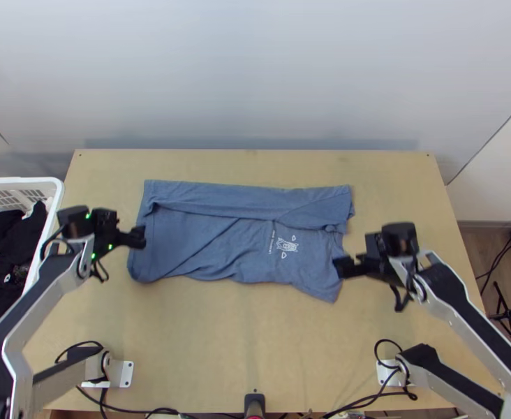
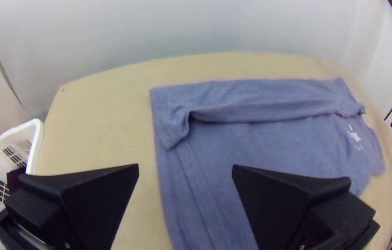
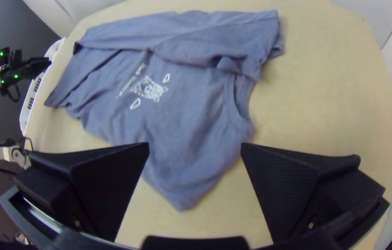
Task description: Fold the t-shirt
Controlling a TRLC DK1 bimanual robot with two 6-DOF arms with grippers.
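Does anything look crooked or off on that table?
The blue fabric T-shirt lies askew: folded over along its far side, but its near edge is uneven, one corner jutting by the black right end effector.

You can read no word for certain. On the right part of the t-shirt (image 1: 206, 241) you see one line of small white lettering (image 3: 131, 81), its letters too small to make out. It runs between near and far, just left of a white printed drawing (image 3: 148, 89) on the same cloth.
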